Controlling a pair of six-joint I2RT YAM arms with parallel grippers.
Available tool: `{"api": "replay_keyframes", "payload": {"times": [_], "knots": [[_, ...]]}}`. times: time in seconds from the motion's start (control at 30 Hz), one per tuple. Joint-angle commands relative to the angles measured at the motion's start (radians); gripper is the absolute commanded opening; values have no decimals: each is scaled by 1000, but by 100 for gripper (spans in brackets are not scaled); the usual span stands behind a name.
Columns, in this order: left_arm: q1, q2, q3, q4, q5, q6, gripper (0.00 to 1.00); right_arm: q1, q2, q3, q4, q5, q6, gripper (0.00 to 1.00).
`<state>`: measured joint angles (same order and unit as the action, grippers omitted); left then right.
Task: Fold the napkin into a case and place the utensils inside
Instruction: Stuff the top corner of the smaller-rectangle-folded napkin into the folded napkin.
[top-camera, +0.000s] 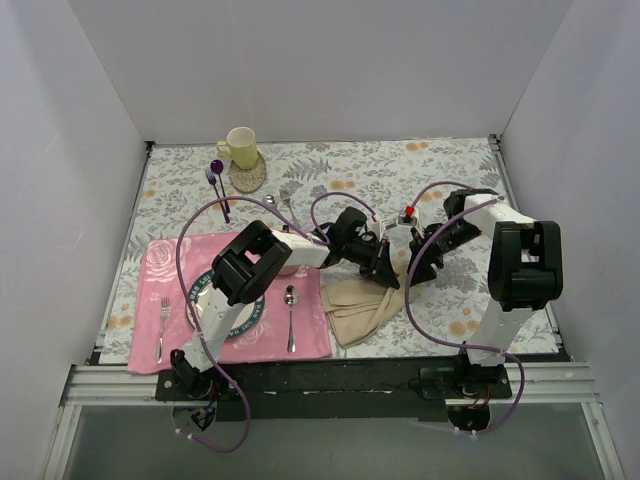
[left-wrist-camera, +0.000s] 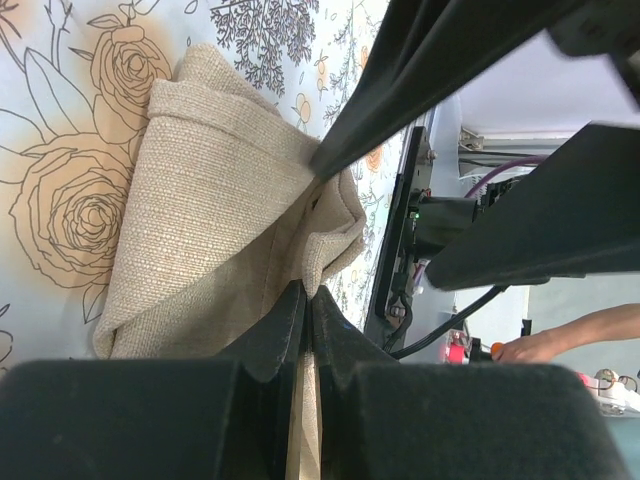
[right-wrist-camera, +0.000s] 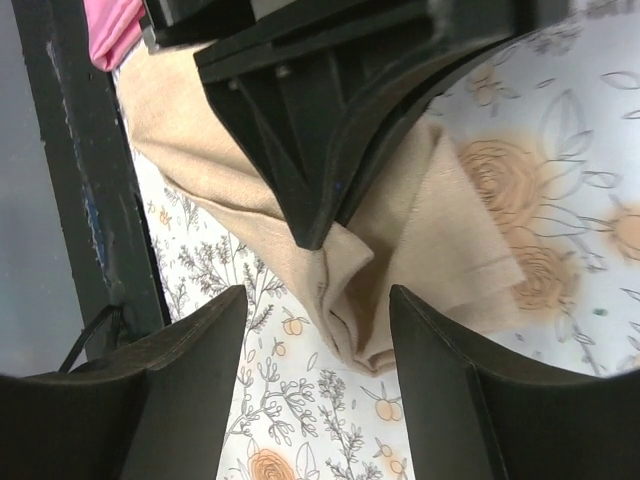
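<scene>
The beige napkin (top-camera: 360, 308) lies crumpled and partly folded on the grey floral tablecloth, just right of the pink placemat. My left gripper (top-camera: 385, 276) is shut on a raised fold of the napkin (left-wrist-camera: 200, 210), and cloth shows between its closed jaws (left-wrist-camera: 308, 297). My right gripper (top-camera: 420, 268) is open, its jaws standing either side of the napkin's folded corner (right-wrist-camera: 360, 320) without touching it. In the right wrist view the right gripper (right-wrist-camera: 318, 345) faces the left gripper's fingers (right-wrist-camera: 320, 205). Two small silver utensils (top-camera: 280, 203) lie side by side at the back near the coaster.
The pink placemat (top-camera: 150, 270) carries a plate (top-camera: 200, 300), a fork (top-camera: 162, 325) and a long spoon (top-camera: 290, 315). A yellow cup (top-camera: 240, 148) sits on a coaster at the back, beside purple-handled cutlery (top-camera: 215, 190). The table's black front rail (right-wrist-camera: 70, 200) is close in front of the napkin.
</scene>
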<state>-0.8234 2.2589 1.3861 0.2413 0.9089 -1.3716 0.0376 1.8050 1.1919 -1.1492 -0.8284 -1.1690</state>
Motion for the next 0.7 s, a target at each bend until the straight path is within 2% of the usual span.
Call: {"api": "replay_keyframes", "payload": {"times": [0.0, 0.17, 0.27, 0.3, 0.37, 0.5, 0.57, 0.6, 0.67], "knots": [[6, -78, -6, 21, 28, 0, 0, 25, -23, -32, 35, 21, -46, 67], [6, -81, -4, 15, 30, 11, 0, 42, 4, -20, 52, 26, -35, 67], [6, -82, -4, 12, 28, 14, 0, 50, 4, -20, 49, 25, -49, 59], [6, -82, -2, 13, 28, 16, 0, 53, 5, -21, 45, 29, -58, 51], [7, -84, -1, 15, 28, 16, 0, 56, 13, -23, 29, 31, -67, 46], [10, -84, 5, 16, 28, 17, 0, 54, 17, -17, 17, 29, -81, 25], [13, -85, 8, 16, 28, 19, 0, 56, 25, -9, 2, 26, -89, 19], [13, -84, 10, 16, 30, 20, 0, 56, 27, -6, -1, 22, -89, 9], [13, -87, 10, 16, 31, 20, 0, 56, 33, 0, -9, 18, -90, 1]]}}
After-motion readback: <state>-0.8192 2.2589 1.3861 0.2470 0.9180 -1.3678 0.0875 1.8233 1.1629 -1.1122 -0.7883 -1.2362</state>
